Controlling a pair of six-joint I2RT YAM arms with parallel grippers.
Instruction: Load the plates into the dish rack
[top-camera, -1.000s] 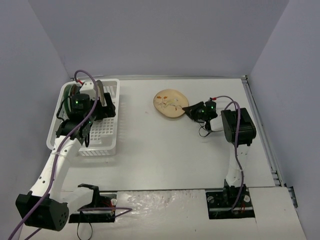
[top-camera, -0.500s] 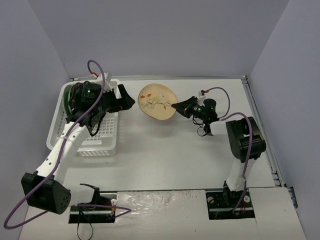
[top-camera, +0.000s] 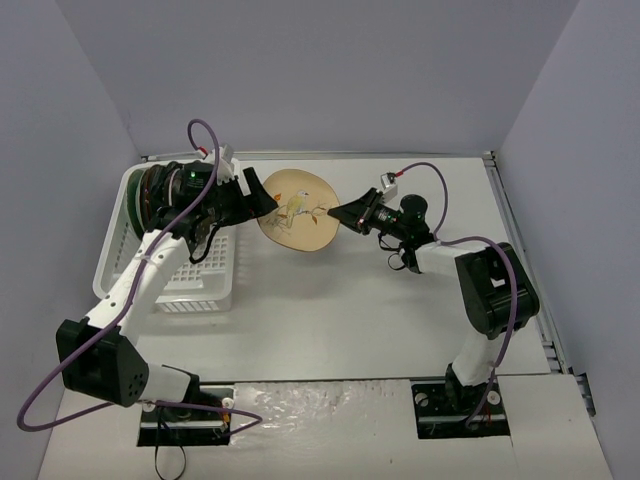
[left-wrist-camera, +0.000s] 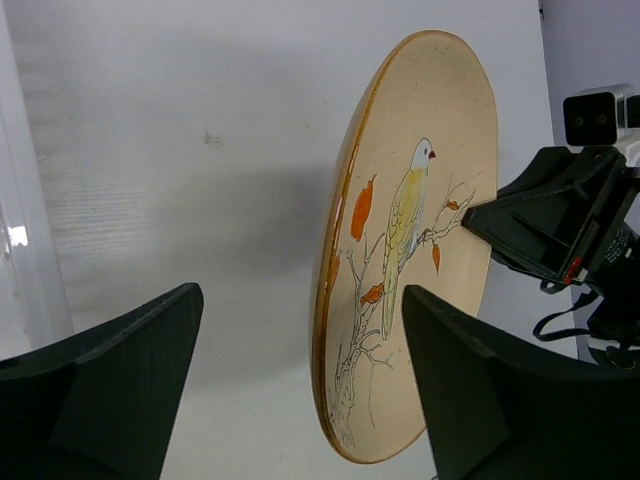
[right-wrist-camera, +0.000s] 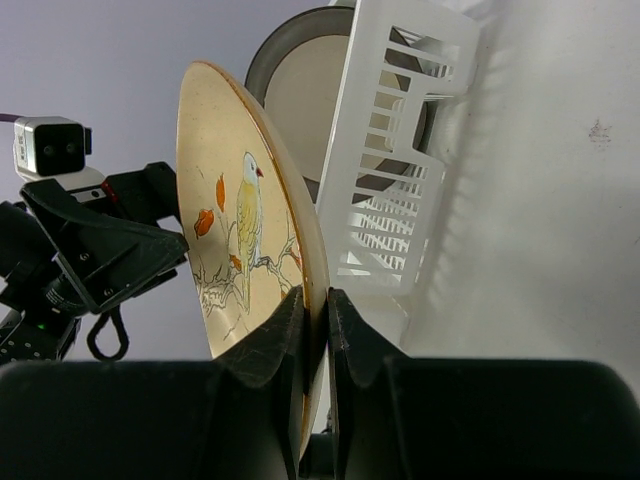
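From above and behind the arm bases, the fixed camera looks down over the whole table (top-camera: 350, 300) and the dish rack (top-camera: 200, 285) at its left. The two wrist cameras sit close in, facing one another from opposite edges of the tan plate (top-camera: 295, 210), which all three views share.

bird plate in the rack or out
Out: the right gripper pinches the plate on edge beside the rack, with the open left gripper at its other rim.
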